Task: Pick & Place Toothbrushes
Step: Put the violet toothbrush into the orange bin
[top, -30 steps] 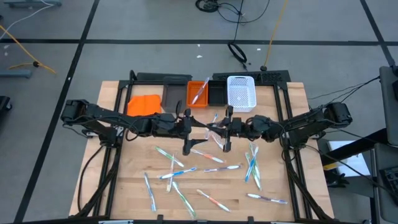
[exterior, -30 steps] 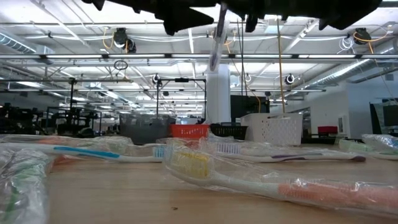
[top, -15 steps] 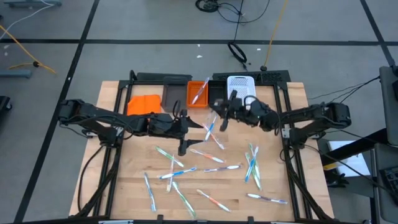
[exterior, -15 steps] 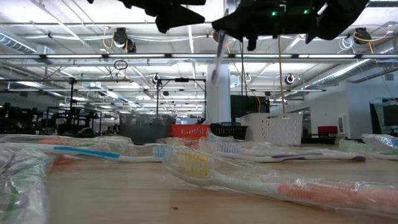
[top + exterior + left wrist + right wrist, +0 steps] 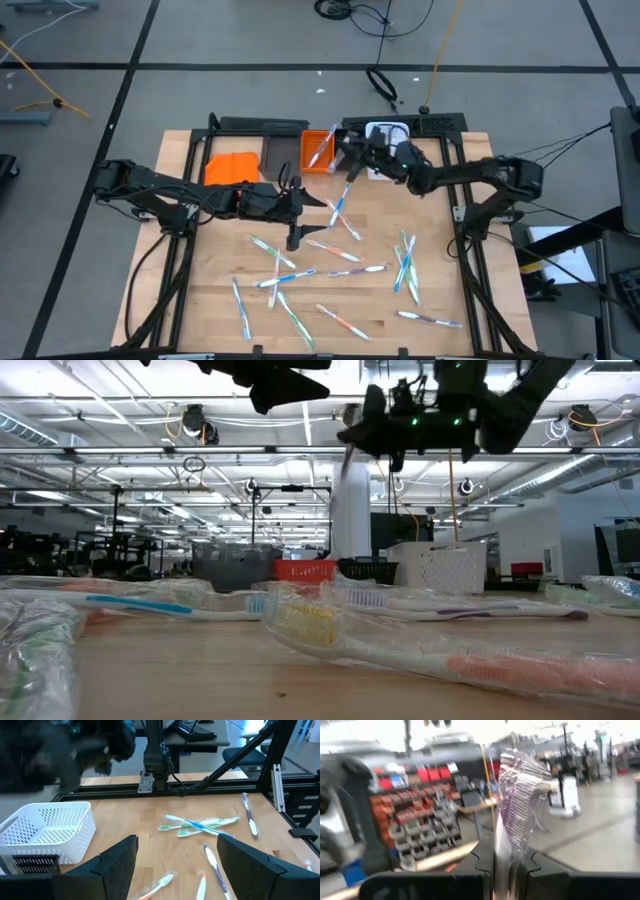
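Moved: your right gripper [image 5: 352, 168] swung its wrapped toothbrush [image 5: 516, 802] toward the bins [image 5: 318, 152].
Fingers: right pinching it; left gripper [image 5: 296, 208] spread.
Next: hover a bin, release.

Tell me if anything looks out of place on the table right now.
Nothing stands out. Wrapped toothbrushes lie scattered loose on the table, awaiting sorting. The right gripper holds one toothbrush near the bins; the left gripper hangs open mid-table.
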You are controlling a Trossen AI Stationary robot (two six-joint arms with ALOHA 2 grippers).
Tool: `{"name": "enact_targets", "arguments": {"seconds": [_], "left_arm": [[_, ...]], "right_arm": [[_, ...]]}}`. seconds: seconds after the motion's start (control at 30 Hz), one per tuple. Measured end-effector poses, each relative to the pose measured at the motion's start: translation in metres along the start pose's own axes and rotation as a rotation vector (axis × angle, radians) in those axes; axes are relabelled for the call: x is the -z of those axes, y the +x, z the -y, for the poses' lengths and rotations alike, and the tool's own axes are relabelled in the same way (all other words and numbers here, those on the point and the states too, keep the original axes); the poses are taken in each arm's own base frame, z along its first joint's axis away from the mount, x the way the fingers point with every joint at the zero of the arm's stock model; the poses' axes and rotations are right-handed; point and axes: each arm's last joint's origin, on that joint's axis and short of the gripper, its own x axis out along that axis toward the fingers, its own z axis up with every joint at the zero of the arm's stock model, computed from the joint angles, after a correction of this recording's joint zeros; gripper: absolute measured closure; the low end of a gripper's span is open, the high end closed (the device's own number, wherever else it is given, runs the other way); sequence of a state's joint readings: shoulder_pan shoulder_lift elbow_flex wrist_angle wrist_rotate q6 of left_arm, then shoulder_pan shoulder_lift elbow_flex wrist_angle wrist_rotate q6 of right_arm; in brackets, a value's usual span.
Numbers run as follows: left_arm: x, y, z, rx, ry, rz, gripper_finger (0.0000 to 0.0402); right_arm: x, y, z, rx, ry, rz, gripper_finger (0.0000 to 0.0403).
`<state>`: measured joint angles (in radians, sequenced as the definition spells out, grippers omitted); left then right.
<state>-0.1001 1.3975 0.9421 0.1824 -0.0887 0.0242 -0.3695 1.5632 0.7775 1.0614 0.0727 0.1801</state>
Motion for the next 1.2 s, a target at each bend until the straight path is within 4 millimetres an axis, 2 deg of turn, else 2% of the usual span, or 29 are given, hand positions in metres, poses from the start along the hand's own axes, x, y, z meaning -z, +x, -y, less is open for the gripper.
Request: {"name": "enact_targets", "arguments": {"seconds": [0.4,0.7,1.03,1.2], "left_arm": [[0.000,0.000,0.000,-0.004,-0.003,0.002,0.0128],[0.000,0.000,-0.001,-0.026,-0.002,0.001,0.0128],[0.000,0.000,-0.001,-0.027,-0.002,-0.004,0.0128],[0.000,0.000,-0.001,-0.027,-0.003,-0.002,0.0128]], "right_arm": [[0.021,0.058,0.043,0.043,0.074,-0.018,0.0390],[0.042,0.090,0.061,0.036,0.099,-0.069,0.0390],[0.058,0.093,0.074,0.079,0.160,-0.110,0.0390],[0.059,0.093,0.073,0.106,0.152,-0.118,0.0390]]}}
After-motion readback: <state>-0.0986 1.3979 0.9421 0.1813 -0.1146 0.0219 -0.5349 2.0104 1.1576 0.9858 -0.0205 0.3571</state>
